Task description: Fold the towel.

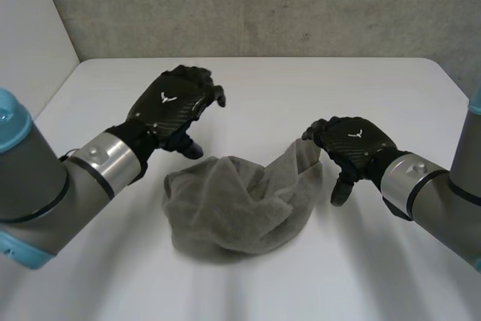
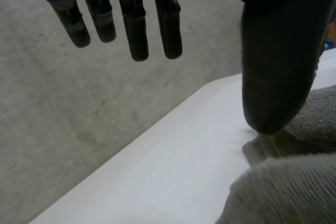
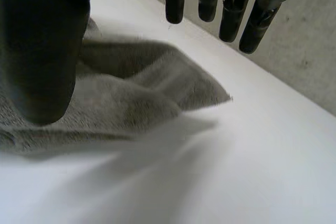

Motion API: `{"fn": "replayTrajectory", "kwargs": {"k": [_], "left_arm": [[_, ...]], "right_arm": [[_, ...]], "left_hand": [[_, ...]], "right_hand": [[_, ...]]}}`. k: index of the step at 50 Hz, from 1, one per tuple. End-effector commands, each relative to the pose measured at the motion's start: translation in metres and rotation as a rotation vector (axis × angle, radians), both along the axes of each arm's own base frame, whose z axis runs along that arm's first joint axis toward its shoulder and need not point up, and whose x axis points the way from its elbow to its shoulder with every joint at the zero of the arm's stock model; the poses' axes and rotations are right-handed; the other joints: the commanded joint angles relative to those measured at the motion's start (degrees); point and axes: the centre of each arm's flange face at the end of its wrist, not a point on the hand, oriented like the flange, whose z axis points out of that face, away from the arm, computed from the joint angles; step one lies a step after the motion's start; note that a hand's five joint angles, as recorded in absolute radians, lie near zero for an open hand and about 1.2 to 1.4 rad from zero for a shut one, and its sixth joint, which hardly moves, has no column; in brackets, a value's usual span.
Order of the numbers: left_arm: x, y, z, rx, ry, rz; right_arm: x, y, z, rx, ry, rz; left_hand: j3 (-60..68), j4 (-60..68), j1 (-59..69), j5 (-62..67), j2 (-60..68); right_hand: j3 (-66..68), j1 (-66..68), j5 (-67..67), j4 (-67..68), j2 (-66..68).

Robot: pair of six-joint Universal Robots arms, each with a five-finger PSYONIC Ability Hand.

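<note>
A grey towel (image 1: pixel 240 204) lies crumpled in a heap at the middle of the white table (image 1: pixel 301 88). My left hand (image 1: pixel 171 107) hovers just beyond the towel's far left side, fingers straight and apart, holding nothing; its wrist view shows the fingers (image 2: pixel 135 19) spread over the table edge and the thumb (image 2: pixel 275 66) above the towel (image 2: pixel 283 192). My right hand (image 1: pixel 349 143) is beside the towel's raised right corner, open. In its wrist view the fingers (image 3: pixel 231 14) and thumb (image 3: pixel 44 51) stand apart over the towel's corner (image 3: pixel 157 90), which lies free on the table.
A grey concrete wall (image 1: pixel 263 5) stands behind the table's far edge. A pale panel (image 1: pixel 30 35) rises at the far left. Bare white tabletop surrounds the towel, in front and toward the back.
</note>
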Motion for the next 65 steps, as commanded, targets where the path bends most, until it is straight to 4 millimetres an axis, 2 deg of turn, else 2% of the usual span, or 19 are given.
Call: {"fn": "replayTrajectory", "kwargs": {"k": [1,7,9,11,16,22,27,30,33,35,38,42,44,46,51,60,63,64,65], "left_arm": [[-0.011,-0.022,-0.003,0.008,-0.006,-0.037],[-0.018,-0.028,-0.017,0.065,-0.054,-0.069],[-0.022,-0.027,-0.03,0.067,-0.115,-0.111],[-0.025,-0.024,-0.035,0.053,-0.146,-0.141],[-0.044,0.002,-0.048,0.005,-0.222,-0.262],[-0.044,0.007,-0.053,0.027,-0.243,-0.274],[-0.037,0.011,-0.06,0.08,-0.264,-0.268],[-0.024,0.007,-0.066,0.128,-0.278,-0.236],[-0.017,0.004,-0.068,0.142,-0.28,-0.216],[-0.009,0.002,-0.064,0.143,-0.279,-0.191],[-0.002,0.001,-0.059,0.141,-0.276,-0.171],[0.002,0.003,-0.059,0.156,-0.28,-0.163],[0.003,0.004,-0.059,0.163,-0.282,-0.163],[0.007,0.008,-0.062,0.196,-0.293,-0.158],[0.016,0.012,-0.068,0.215,-0.336,-0.151],[0.035,0.013,-0.073,0.205,-0.439,-0.144],[0.04,0.011,-0.07,0.212,-0.443,-0.133],[0.042,0.01,-0.069,0.213,-0.442,-0.127],[0.042,0.01,-0.069,0.213,-0.442,-0.126]], "right_arm": [[0.002,-0.007,-0.023,0.066,0.017,0.002],[0.004,-0.005,-0.035,0.102,0.026,0.002],[0.005,-0.007,-0.043,0.114,0.031,-0.003],[0.005,-0.008,-0.045,0.112,0.03,-0.01],[0.005,-0.009,-0.048,0.111,0.01,-0.024],[0.008,-0.009,-0.055,0.166,-0.048,-0.024],[0.01,-0.008,-0.055,0.158,-0.037,-0.022],[0.007,-0.01,-0.049,0.139,-0.037,-0.04],[0.004,-0.011,-0.034,0.097,-0.05,-0.05],[0.003,-0.008,-0.015,0.053,-0.076,-0.042],[0.004,-0.003,-0.01,0.043,-0.083,-0.025],[0.008,0.0,-0.011,0.049,-0.087,-0.005],[0.009,0.0,-0.016,0.065,-0.082,0.002],[0.015,-0.001,-0.033,0.107,-0.063,0.014],[0.023,0.001,-0.045,0.134,-0.045,0.031],[0.026,-0.003,-0.053,0.142,-0.029,0.039],[0.025,0.0,-0.053,0.158,-0.008,0.046],[0.025,0.001,-0.053,0.158,-0.008,0.046],[0.024,0.003,-0.052,0.167,-0.003,0.05]], "left_hand": [[-2.96,-3.36,-3.36,-0.76,-3.21],[-2.96,-3.36,-3.53,-0.93,-3.38],[-2.96,-3.36,-5.03,-2.43,-4.88],[-2.96,-3.36,-6.22,-3.62,-6.07],[-2.96,-3.36,-9.75,-7.15,-9.6],[-2.96,-3.36,-9.75,-7.15,-9.61],[-2.96,-3.36,-9.58,-6.99,-9.44],[-2.96,-3.36,-9.42,-6.82,-9.27],[-2.96,-3.36,-9.25,-6.65,-9.1],[-2.96,-3.36,-8.74,-6.15,-8.6],[-2.96,-3.36,-8.57,-5.98,-8.43],[-2.96,-3.36,-8.24,-5.64,-8.09],[-2.96,-3.36,-7.9,-5.3,-7.75],[-2.96,-3.36,-7.73,-5.14,-7.59],[-2.96,-3.36,-7.73,-5.13,-7.59],[-2.96,-3.36,-7.73,-5.13,-7.59],[-2.96,-3.36,-7.73,-5.13,-7.59],[-2.96,-3.36,-7.73,-5.13,-7.59],[-2.96,-3.36,-7.73,-5.13,-7.59]], "right_hand": [[-2.48,-3.73,-3.46,-4.37,-4.29],[-2.48,-3.73,-3.46,-4.37,-4.29],[-2.48,-3.73,-3.46,-4.37,-4.29],[-2.48,-3.73,-3.46,-4.37,-4.29],[-2.48,-3.73,-3.46,-4.37,-4.29],[-2.48,-3.73,-3.46,-4.37,-4.29],[-2.48,-3.73,-3.46,-4.37,-4.29],[-2.48,-0.79,-0.52,-4.37,-1.34],[-2.48,0.73,1.0,-4.37,0.17],[-2.48,0.9,1.16,-4.37,0.34],[-2.48,1.06,1.33,-4.37,0.5],[-2.48,1.06,1.33,-4.37,0.51],[-2.48,1.06,1.33,-4.37,0.51],[-2.48,1.06,1.33,-4.37,0.51],[-2.48,1.06,1.33,-4.37,0.51],[-2.48,1.57,1.84,-4.37,1.01],[-2.48,21.67,21.94,-4.37,21.11],[-2.48,21.75,22.02,-4.37,21.2],[-2.48,33.58,33.85,-4.37,33.02]]}}
